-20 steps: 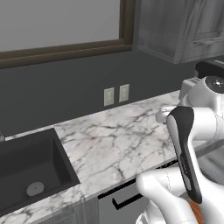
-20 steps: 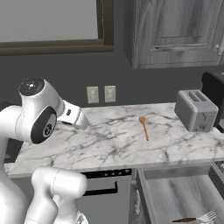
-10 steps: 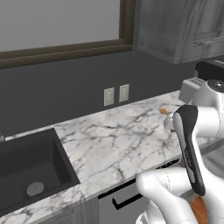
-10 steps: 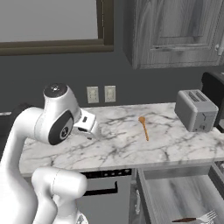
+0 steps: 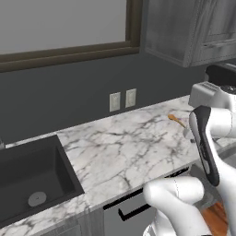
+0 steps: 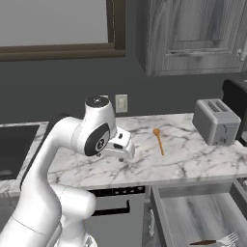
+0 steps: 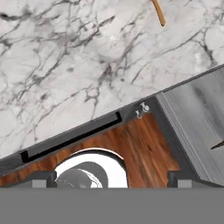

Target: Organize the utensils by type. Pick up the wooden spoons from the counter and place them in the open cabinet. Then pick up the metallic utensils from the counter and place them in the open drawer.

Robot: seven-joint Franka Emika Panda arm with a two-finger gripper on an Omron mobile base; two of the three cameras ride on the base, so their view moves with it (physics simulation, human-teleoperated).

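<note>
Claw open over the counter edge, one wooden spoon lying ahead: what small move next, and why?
Probably carry the open, empty claw farther over the counter toward the wooden spoon, then lower. The spoon lies flat beside the toaster, and in the hand view its handle sits at the top edge.

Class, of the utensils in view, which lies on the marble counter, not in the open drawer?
The wooden spoon, left of the toaster; the fork lies in the drawer.
</note>
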